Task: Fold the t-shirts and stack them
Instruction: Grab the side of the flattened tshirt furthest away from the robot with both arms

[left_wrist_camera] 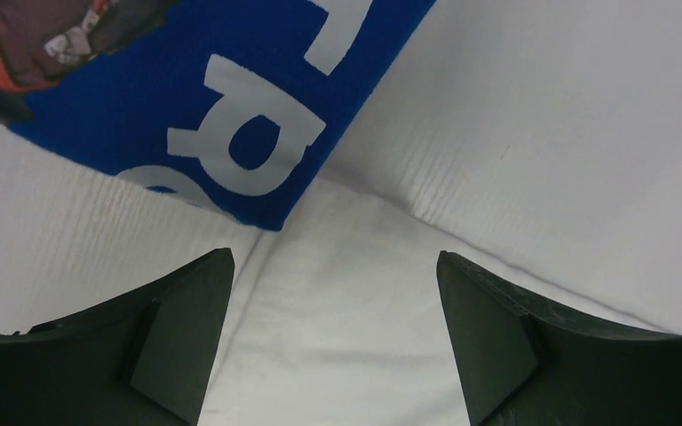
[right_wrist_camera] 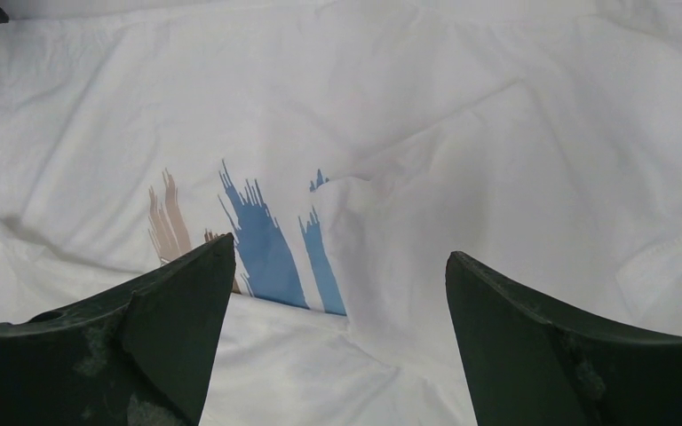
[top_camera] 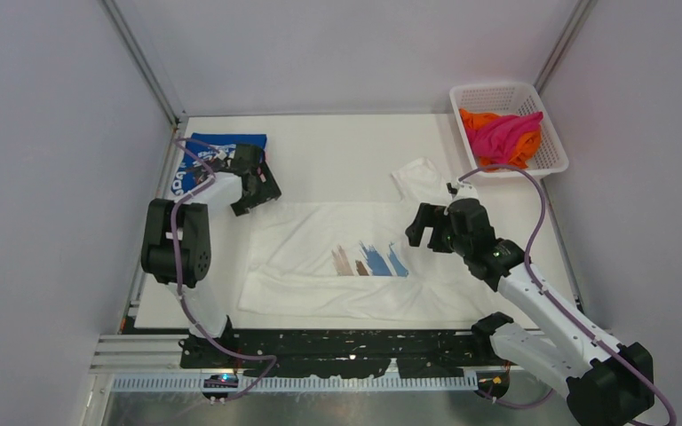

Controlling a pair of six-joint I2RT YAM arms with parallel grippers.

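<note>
overhead: white t-shirt (top_camera: 320, 257) spread mid-table, blue t-shirt (top_camera: 197, 155) folded far left, magenta t-shirt (top_camera: 502, 135) and orange t-shirt (top_camera: 475, 118) in basket (top_camera: 551, 161). wrist views alone show left gripper (left_wrist_camera: 333, 266) and right gripper (right_wrist_camera: 342, 262) wide, empty, over cloth.

The white t-shirt (top_camera: 320, 266) lies spread between the left gripper (top_camera: 257, 193) and the right gripper (top_camera: 417, 232), with the blue t-shirt (top_camera: 218, 145) just beyond the left gripper.

White printed t-shirt (top_camera: 311, 240) flat; folded blue t-shirt (top_camera: 231, 140) far-left.
</note>
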